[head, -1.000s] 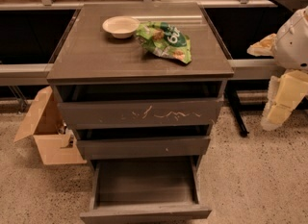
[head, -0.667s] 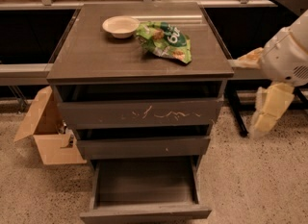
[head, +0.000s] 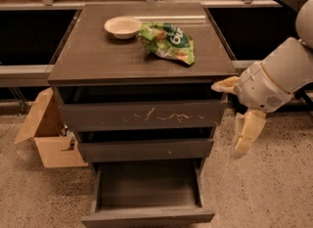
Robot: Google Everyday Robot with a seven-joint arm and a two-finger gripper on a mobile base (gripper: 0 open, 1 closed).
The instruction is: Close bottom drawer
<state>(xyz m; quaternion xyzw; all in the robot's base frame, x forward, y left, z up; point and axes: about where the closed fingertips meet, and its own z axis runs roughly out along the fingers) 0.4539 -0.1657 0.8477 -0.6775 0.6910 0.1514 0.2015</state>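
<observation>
The bottom drawer (head: pixel 146 216) is the lowest of three dark grey-brown drawers in the cabinet. It is pulled far out toward me, and its wide shallow box (head: pixel 146 185) is empty. The middle drawer (head: pixel 145 149) and the scratched top drawer (head: pixel 142 116) stick out only a little. My gripper (head: pixel 227 120) hangs at the cabinet's right side, level with the top and middle drawers. It is open and empty: one cream finger (head: pixel 224 84) points left at the cabinet's top right corner, and the other (head: pixel 246 135) points down. It touches nothing.
A white bowl (head: pixel 122 26) and a green snack bag (head: pixel 167 41) lie on the cabinet top (head: pixel 88 58). An open cardboard box (head: pixel 46 136) stands on the speckled floor to the left. Dark low shelves and a metal rail run behind.
My arm has swung left and down, bringing the gripper from the right edge of the view up close to the cabinet's right side. The drawers have not moved.
</observation>
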